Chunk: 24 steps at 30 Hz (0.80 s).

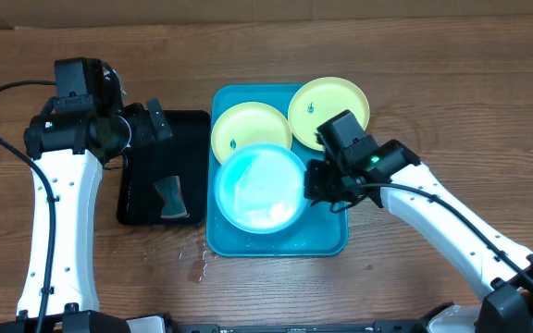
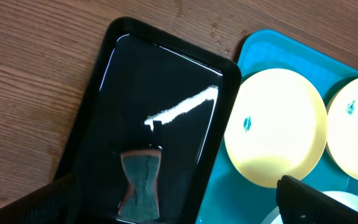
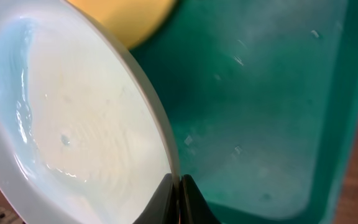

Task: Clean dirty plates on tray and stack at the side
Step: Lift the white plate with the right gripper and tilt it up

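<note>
the right end effector (image 1: 317, 182) is clamped on the rim of the light blue plate (image 1: 259, 190), its fingers pinched together over the edge. the plate spreads out to that end effector's left above the turquoise tray (image 1: 327, 242), its surface glossy and wet-looking. the blue plate's far rim overlaps one pale yellow-green plate (image 1: 251, 128). a second yellow-green plate (image 1: 329, 106) lies just beyond the right end effector. each shows a small dark speck. the left end effector (image 1: 153, 123) hangs with fingers well apart, holding nothing, over the black tray (image 1: 142, 199) on the counter (image 1: 415, 92). a sponge (image 1: 170, 196) lies in that tray below it.
</note>
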Tool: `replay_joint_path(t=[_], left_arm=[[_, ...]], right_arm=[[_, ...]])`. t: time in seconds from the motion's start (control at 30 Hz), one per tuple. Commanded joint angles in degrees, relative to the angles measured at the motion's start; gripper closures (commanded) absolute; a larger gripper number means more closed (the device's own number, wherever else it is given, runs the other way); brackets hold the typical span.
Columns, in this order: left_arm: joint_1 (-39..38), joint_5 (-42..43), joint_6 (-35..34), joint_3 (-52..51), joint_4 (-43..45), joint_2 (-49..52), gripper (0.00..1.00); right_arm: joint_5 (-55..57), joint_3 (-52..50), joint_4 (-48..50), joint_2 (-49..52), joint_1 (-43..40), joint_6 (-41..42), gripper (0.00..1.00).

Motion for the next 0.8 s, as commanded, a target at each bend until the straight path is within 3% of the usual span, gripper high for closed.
replay_joint_path(t=[0.0,0.5,0.77], left_arm=[[0.22,0.37,-1.01,1.18,0.07,-0.48,0.00],[0.22,0.37,-1.03,1.18,0.07,-0.48,0.00],[0.22,0.37,-1.03,1.18,0.07,-0.48,0.00]], right_arm=[[0.57,1.62,4.35,-0.11,2.43,2.60,0.96],[11.74,1.64,31.50,13.29,10.08,9.03,0.96],[24.44,1.64,35.93,13.44,14.49,8.72,0.96]])
